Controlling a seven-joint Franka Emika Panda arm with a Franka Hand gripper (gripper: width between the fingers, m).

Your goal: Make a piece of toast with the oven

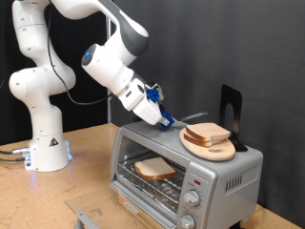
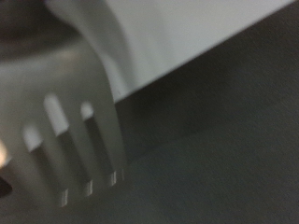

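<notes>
even room light, blurry wrist view

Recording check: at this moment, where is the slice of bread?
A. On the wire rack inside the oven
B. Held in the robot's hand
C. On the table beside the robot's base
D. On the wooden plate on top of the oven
A: in the exterior view the piece of toast lies on the rack inside the oven, while the hand is up by the oven's top.
</notes>
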